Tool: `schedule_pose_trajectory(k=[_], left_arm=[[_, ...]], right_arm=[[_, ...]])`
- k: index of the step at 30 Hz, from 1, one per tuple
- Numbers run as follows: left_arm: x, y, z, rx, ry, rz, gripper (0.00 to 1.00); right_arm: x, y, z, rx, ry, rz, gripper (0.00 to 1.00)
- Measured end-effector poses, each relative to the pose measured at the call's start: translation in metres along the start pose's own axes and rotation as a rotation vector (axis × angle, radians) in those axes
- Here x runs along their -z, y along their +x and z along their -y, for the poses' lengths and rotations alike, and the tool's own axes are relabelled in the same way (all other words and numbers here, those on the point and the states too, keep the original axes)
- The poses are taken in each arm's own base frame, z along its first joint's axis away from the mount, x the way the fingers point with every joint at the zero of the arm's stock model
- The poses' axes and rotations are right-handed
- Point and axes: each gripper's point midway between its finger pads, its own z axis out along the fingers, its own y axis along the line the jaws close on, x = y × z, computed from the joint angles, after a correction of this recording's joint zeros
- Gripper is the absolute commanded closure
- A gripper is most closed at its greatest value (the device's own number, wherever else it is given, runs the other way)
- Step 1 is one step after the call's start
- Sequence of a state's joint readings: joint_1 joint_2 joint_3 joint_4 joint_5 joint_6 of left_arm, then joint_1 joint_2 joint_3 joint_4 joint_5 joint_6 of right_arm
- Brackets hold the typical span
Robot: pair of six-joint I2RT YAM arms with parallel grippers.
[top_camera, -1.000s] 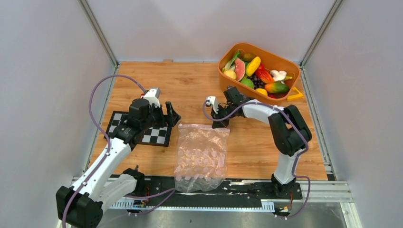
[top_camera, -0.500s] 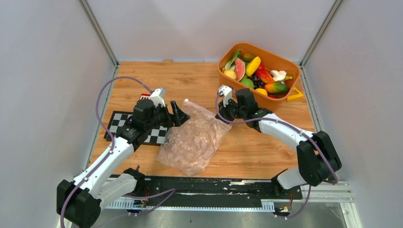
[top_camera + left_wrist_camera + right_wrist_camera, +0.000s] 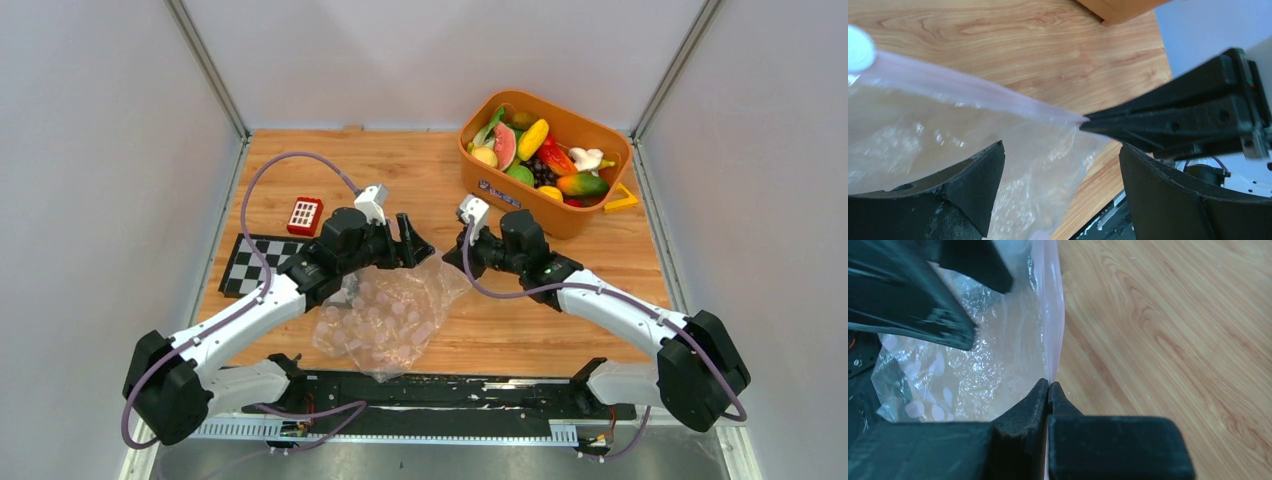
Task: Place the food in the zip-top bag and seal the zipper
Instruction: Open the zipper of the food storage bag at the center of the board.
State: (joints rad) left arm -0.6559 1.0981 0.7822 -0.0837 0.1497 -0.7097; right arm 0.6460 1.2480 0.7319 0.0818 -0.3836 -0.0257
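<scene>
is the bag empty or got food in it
Empty: the bag shows only its pale dots; the food sits in the basket.

Left wrist view: basket (image 3: 1118, 7) cut off at top edge, one corner showing; bag (image 3: 923, 130) runs past left edge; white spot (image 3: 857, 47) blurred. Overhead: basket label (image 3: 495, 190) illegible.

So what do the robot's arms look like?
Both arms match. The left arm and right arm have smooth white tubes joined by chunky black joints. A thin purplish cable loops along each one. Each wrist carries a little white box. The left gripper and right gripper have two flat black fingers each.
</scene>
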Motion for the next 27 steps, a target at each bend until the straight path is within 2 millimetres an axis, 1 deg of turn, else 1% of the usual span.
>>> schedule_pose_trajectory(k=[3,5,7,9,15,17,24,27], left_arm=[[-0.007,0.008,-0.004,0.013,-0.033,-0.013,0.09],[-0.012,0.011,-0.01,0.018,-0.057,-0.023,0.09],[-0.013,0.015,-0.015,0.012,-0.078,-0.042,0.07],[-0.011,0.014,-0.017,-0.01,-0.098,-0.054,0.06],[0.003,-0.006,-0.018,-0.143,-0.149,-0.033,0.04],[0.006,-0.009,-0.019,-0.176,-0.155,-0.035,0.04],[0.008,-0.001,-0.022,-0.203,-0.16,-0.076,0.05],[0.005,0.003,-0.021,-0.177,-0.139,-0.063,0.06]], right_arm=[[-0.003,0.001,-0.015,0.061,-0.04,-0.005,0.99],[-0.004,0.003,-0.017,0.087,-0.05,-0.012,0.99],[-0.003,0.006,-0.015,0.097,-0.041,-0.025,0.99],[-0.002,0.01,-0.012,0.105,-0.027,-0.039,0.99],[0.0,0.017,-0.006,0.113,0.009,-0.067,1.0],[0.0,0.017,-0.005,0.113,0.012,-0.069,1.0],[-0.001,0.026,-0.003,0.102,0.02,-0.103,1.0],[-0.002,0.023,-0.003,0.107,0.02,-0.089,1.0]])
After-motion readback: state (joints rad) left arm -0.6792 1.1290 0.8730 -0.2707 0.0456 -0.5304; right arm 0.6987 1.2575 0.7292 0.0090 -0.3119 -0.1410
